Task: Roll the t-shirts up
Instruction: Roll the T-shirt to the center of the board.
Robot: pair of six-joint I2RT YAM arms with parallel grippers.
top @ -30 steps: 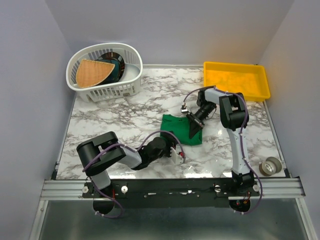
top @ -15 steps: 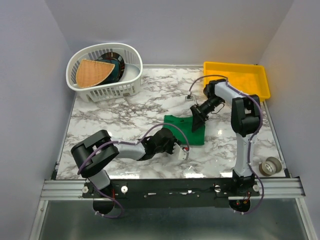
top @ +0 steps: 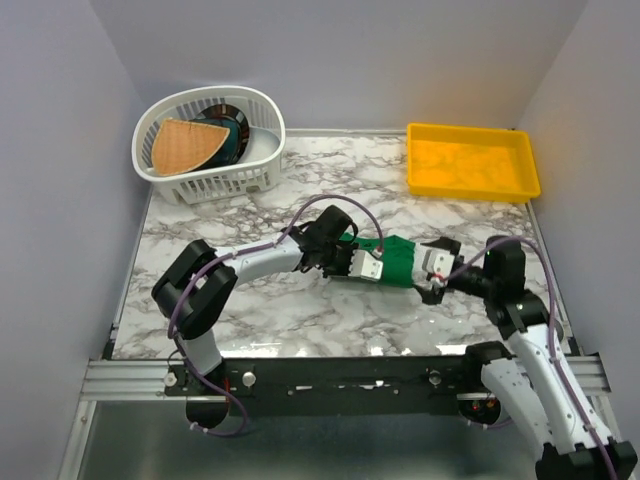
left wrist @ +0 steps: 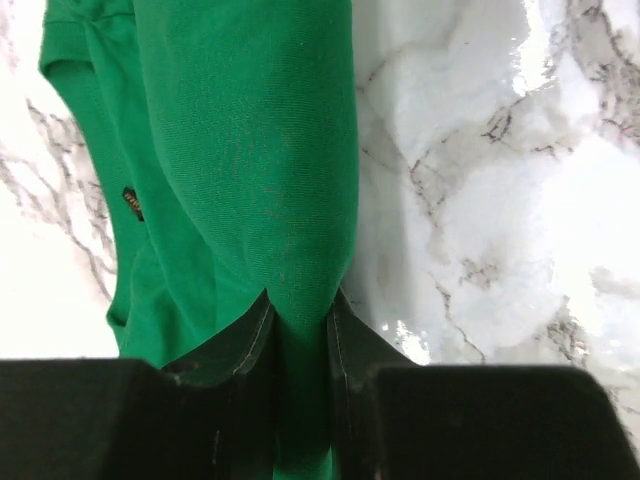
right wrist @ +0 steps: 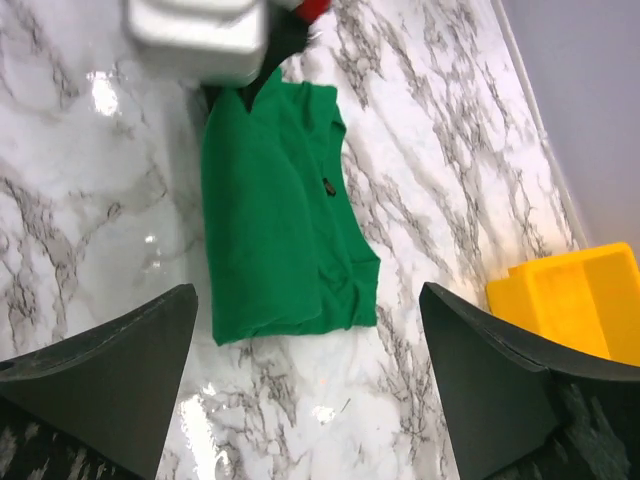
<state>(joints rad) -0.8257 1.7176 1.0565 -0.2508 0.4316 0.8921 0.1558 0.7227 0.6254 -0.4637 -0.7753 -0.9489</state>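
The green t-shirt (top: pixel 403 262) lies folded into a narrow band on the marble table (top: pixel 230 225), right of centre. My left gripper (top: pixel 381 265) reaches in from the left and is shut on a fold of it. In the left wrist view the fabric (left wrist: pixel 250 150) runs down between the two black fingers (left wrist: pixel 240 345), pinched tight. My right gripper (top: pixel 433 270) stands open just right of the t-shirt, apart from it. In the right wrist view the t-shirt (right wrist: pixel 270 230) lies ahead of the wide-spread fingers (right wrist: pixel 110 370), with the left gripper's grey body (right wrist: pixel 195 35) at its far end.
A white basket (top: pixel 215 180) at the back left holds a dark teal item and a tan wedge (top: pixel 185 145). A yellow tray (top: pixel 472 160) sits at the back right, also showing as a yellow tray (right wrist: pixel 580 300) in the right wrist view.
My left arm stayed at the t-shirt and shut on it. My right gripper let go, opened wide and drew back toward the near right.
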